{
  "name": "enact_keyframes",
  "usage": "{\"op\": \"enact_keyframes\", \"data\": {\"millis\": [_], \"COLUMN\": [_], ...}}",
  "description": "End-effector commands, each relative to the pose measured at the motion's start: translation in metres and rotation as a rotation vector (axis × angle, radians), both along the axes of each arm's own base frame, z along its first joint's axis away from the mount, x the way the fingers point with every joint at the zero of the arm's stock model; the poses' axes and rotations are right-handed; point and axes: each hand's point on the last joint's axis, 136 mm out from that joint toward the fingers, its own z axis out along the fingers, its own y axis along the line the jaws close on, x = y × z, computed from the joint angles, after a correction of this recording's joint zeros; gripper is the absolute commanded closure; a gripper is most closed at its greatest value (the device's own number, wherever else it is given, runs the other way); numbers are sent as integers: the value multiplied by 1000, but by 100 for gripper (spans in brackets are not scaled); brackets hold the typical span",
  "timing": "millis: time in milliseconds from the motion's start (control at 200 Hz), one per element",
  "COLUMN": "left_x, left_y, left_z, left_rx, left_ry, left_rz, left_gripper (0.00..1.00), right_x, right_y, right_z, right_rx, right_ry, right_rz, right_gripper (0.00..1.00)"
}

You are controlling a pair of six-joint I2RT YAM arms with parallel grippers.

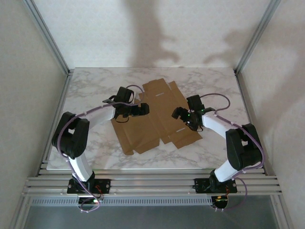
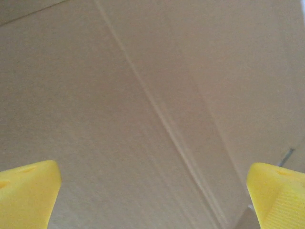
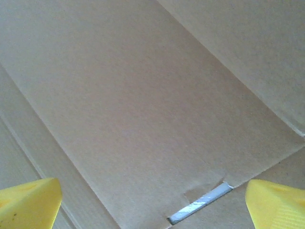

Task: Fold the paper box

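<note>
- Cardboard lay flat in the middle of the marble bench [image 1: 90, 90]: the paper box [image 1: 159, 126] was an unfolded brown die-cut sheet, turned at a slant to the bench edges, with its flaps and tabs spread out at the near and far ends.
- The left arm [image 1: 76, 136] reached in from the left, and the left fingers [image 1: 141, 109] sat over the left part of the sheet, spread wide and holding nothing.
- The right arm [image 1: 240, 145] reached in from the right; the right fingers [image 1: 177, 113] sat over the right part of the sheet, likewise spread wide and empty.
- The two sets of fingers faced each other across the middle of the sheet, near but apart.
- Whether either set touched the cardboard could not be told.
- From the left wrist, yellow fingertips [image 2: 28, 193] stood at the lower corners with blurred cardboard close behind, and a pale crease [image 2: 157, 114] ran diagonally between them.
- From the right wrist, a narrow slot [image 3: 200, 204] in the sheet showed the pale bench through it, just beside the right-hand fingertip.
- Both arms covered parts of the sheet from above, so its left and right edges were partly hidden.
- Aluminium posts [image 1: 47, 36] rose at the far corners of the bench, plain white walls [image 1: 28, 95] closed in the sides, and ribbed rails [image 1: 152, 183] carried the arm bases at the near edge.
- Soft shadows [image 1: 147, 33] fell on the back wall.
</note>
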Motion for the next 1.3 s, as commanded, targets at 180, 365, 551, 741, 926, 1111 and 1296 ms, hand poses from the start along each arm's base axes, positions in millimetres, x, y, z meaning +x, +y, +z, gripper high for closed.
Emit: {"op": "enact_keyframes", "data": {"millis": [180,365,551,741,926,1111,1296], "left_x": [-21,-59,-100,-136,-146,-119,-82], "left_y": [17,-8,-48,-92,-127,-109,-71], "left_z": [-36,-43,-36,-17,14,54,96], "left_rx": [80,-7,-90,-200,-346,-318,-362], "left_ry": [108,183,216,226,193,33,-122], "left_rz": [34,23,-6,-38,-72,-26,26], "left_gripper": [1,1,1,1,1,1,1], "right_x": [22,55,86,116,128,123,99], "right_y": [-1,-1,7,27,56,62,52], "right_z": [-13,-14,-16,-15,-10,29,69], "right_rx": [-33,-52,-42,10,30,-7,-42], "right_ry": [-14,-21,-30,-47,-45,-166,-252], "right_rz": [-28,-14,-10,25,122,192,280], "right_gripper": [1,1,1,1,1,1,1]}}
